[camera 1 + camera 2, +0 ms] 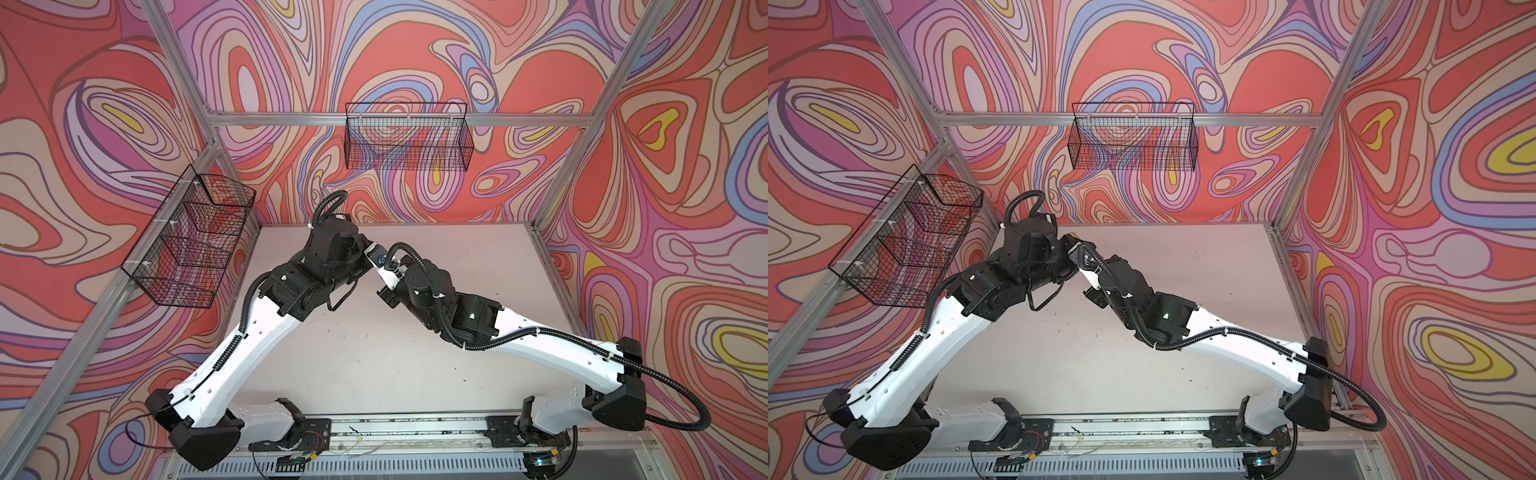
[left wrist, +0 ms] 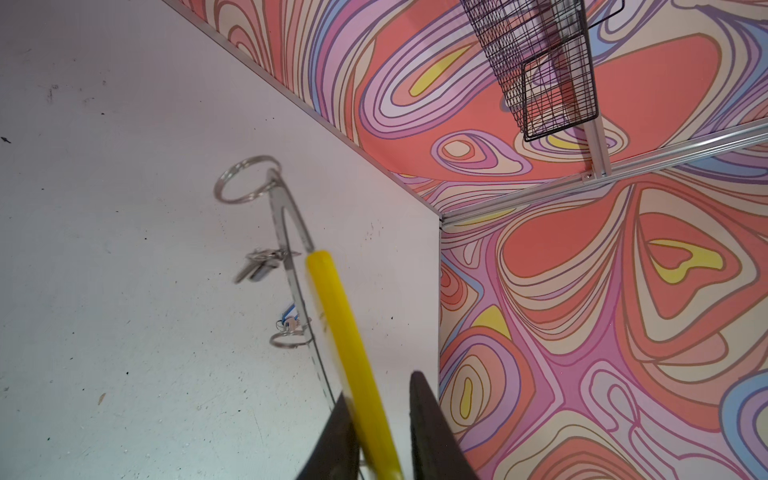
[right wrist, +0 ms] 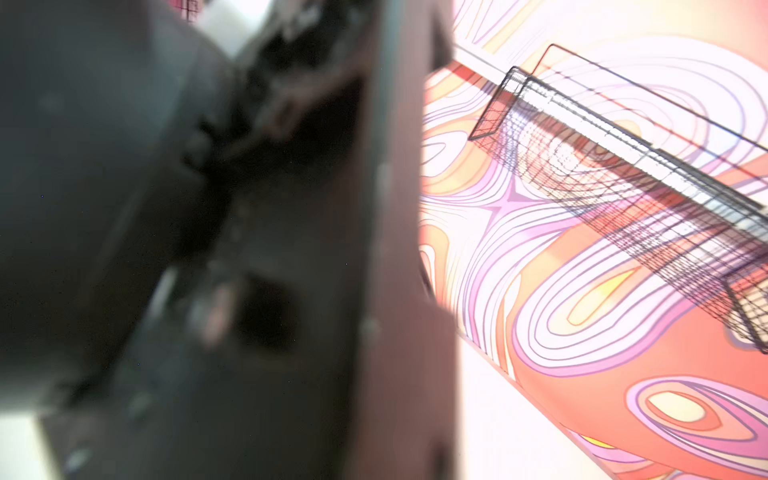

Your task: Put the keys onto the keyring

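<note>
1. Keyring (image 2: 332, 299) — its yellow segment (image 2: 359, 365) runs between the fingers (image 2: 432, 432) of the left tool (image 2: 380, 388). The grey perforated band carries on past the yellow segment, out over the counter (image 2: 124, 270).
2. Left tool: spread wider than the yellow segment. The tube lies against one finger and a gap shows to the other, so no pinch.
3. Silver key (image 2: 257, 266), blurred, hangs off the grey band just past the far end of the yellow segment. Can't tell its tag colour.
4. Blue-tagged key (image 2: 289, 311), with its small split ring, hangs off the band alongside the yellow segment.
5. Large wire ring (image 2: 247, 178) sits at the band's tip, farthest from the yellow segment.
6. Right tool (image 1: 379, 262): pressed together, right beside the left tool in both top views. Can't tell whether it pinches anything — a dark blurred body blocks its wrist view, and only a wire basket (image 3: 623, 187) shows clearly.
</note>
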You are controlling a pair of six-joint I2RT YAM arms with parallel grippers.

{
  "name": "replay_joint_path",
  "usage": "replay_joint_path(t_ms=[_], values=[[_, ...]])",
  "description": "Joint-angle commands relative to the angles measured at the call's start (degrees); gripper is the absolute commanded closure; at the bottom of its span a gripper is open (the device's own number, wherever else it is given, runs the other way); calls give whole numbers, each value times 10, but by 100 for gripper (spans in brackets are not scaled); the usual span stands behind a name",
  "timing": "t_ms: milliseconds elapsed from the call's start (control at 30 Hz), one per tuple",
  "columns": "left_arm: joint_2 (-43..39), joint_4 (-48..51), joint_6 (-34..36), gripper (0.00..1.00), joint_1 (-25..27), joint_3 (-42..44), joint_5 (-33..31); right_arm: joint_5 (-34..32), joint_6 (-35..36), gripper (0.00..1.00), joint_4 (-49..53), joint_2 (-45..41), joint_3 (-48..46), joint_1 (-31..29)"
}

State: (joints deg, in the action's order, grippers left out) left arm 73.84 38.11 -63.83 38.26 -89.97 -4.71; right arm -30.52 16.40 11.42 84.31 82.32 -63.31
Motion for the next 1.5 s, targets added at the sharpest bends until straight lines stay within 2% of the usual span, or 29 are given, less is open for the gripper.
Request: replay_joint_path(t_ms=[0, 167, 267, 333, 467, 667, 767, 867, 967, 1033, 1133, 1267, 1400, 1467], values=[[8, 5, -12, 71, 3, -27, 20, -35, 10, 100, 1, -13, -15, 0], [1, 20, -9, 65, 2, -14, 13, -49, 29, 100, 14, -21, -13, 0], [-20, -20, -22, 64, -9, 16, 23, -28, 20, 100, 35, -23, -8, 0], [-27, -30, -20, 60, -18, 19, 28, -6, 8, 100, 45, -26, -11, 0], [-28, -3, 4, 57, -39, 0, 45, 25, -17, 100, 63, -37, -11, 7], [-67, -25, 31, 57, -130, 62, 162, 139, -82, 100, 112, -37, 18, 60], [-84, -20, 138, 58, -203, 70, 252, 237, -131, 100, 141, -36, 35, 113], [-86, -9, 273, 58, -255, 70, 389, 362, -177, 100, 149, -45, 39, 172], [-79, 8, 397, 58, -261, 80, 511, 492, -222, 100, 145, -48, 43, 231], [-74, 19, 450, 58, -261, 86, 556, 573, -252, 100, 144, -43, 49, 262], [-80, 33, 533, 57, -261, 92, 572, 657, -292, 100, 132, -43, 51, 287], [-76, 78, 617, 54, -261, 74, 554, 744, -353, 100, 75, -54, 26, 297], [-40, 141, 664, 50, -261, 25, 576, 784, -393, 100, 19, -66, -7, 297], [-25, 173, 683, 43, -261, 2, 568, 795, -402, 100, 1, -70, -18, 297]])
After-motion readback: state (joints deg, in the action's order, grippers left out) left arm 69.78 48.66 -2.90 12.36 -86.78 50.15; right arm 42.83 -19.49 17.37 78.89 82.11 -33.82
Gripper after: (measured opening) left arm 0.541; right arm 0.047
